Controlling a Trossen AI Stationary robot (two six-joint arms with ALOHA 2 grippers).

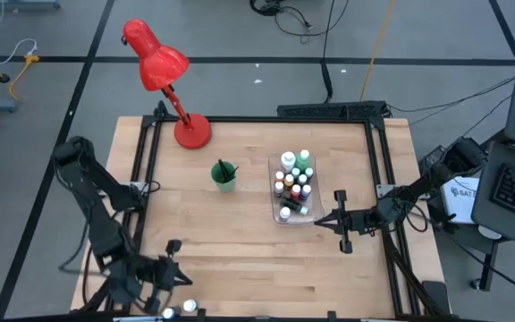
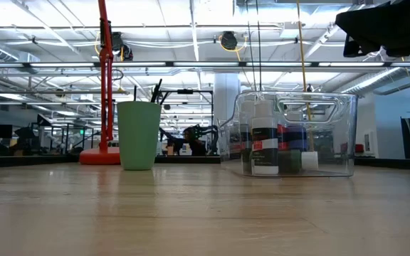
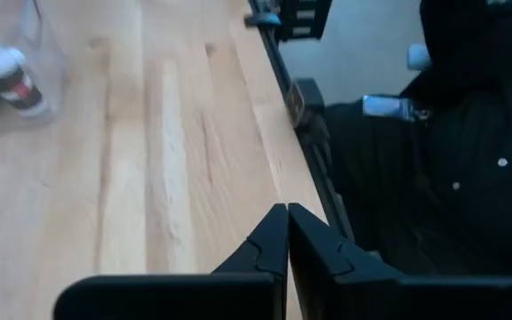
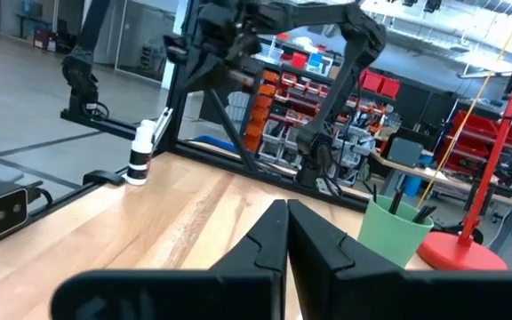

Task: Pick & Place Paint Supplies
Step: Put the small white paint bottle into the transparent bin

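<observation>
While both arms hang at the near end of the worktop [image 1: 240, 224], here's the picture from the front edge backwards. Left end effector [image 1: 175, 247] hovers at the near-left corner, its two fingers [image 3: 269, 244] pressed together with nothing between them (the wrist view shows them meeting in a clean seam above bare wood). Just beside it, right at the near edge, stand two paint bottles [image 1: 189, 307] with white caps; in the right wrist view one of them [image 4: 140, 153] stands upright at the worktop's border, next to the left arm's base.

Across on the right side, the right end effector [image 1: 340, 221] hovers just right of the clear bin [image 1: 274, 192], fingers likewise drawn together and empty. From the low view only the dark underside of that arm shows, up high at the right.

Move further in and we reach the bin itself, packed with paint bottles [image 1: 295, 183]: white caps, green, orange, red and dark bodies, most crowded upright inside its walls. At table height a white-and-dark labelled bottle [image 2: 265, 146] stands out front through the clear wall [image 2: 333, 135].

Left of the bin, set apart from it, sits the green cup [image 1: 224, 175], with brushes [image 1: 224, 167] standing in it, their dark tips poking over the rim [image 2: 156, 90].

Farthest back, at the far-left corner, the red desk lamp [image 1: 157, 61] rests on its round base [image 1: 192, 132], head leaning out past the worktop's edge.
</observation>
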